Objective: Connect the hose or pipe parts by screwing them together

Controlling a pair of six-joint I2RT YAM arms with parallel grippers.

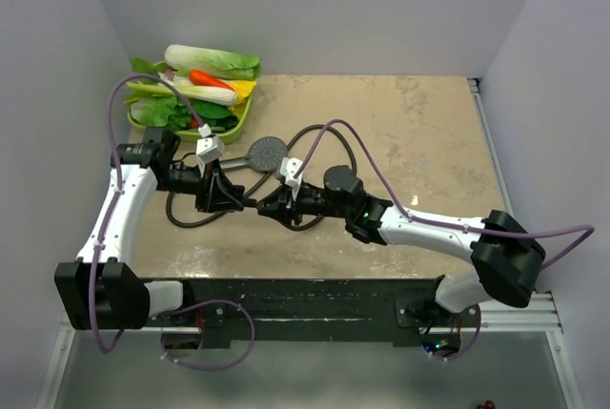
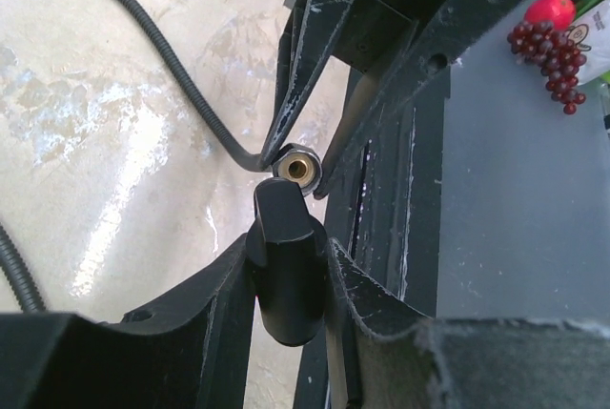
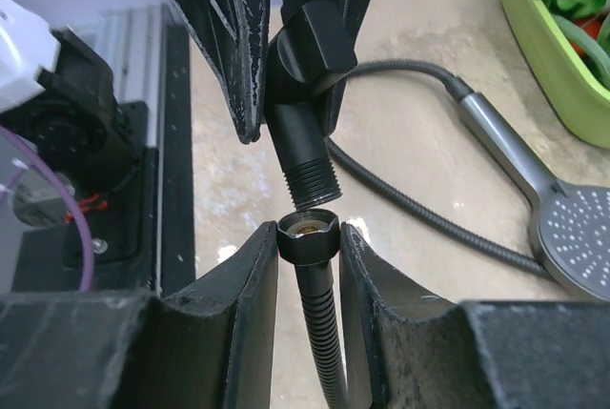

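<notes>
My left gripper (image 2: 286, 249) is shut on a short black fitting (image 2: 286, 271) with a threaded end (image 3: 311, 176). My right gripper (image 3: 308, 237) is shut on the hose's end nut (image 3: 308, 234), which shows brass inside (image 2: 297, 169). The two grippers meet tip to tip mid-table (image 1: 257, 205). The threaded end sits just at the nut's mouth, slightly tilted to it; whether they touch I cannot tell. The dark flexible hose (image 3: 410, 204) loops across the table to the grey shower head (image 1: 268, 151), which lies face up (image 3: 579, 237).
A green tray (image 1: 234, 129) of toy vegetables stands at the back left, close behind the shower head. Purple cables (image 1: 376, 166) arch over both arms. A black rail (image 1: 305, 295) runs along the near edge. Toy grapes (image 2: 548, 51) show in the left wrist view.
</notes>
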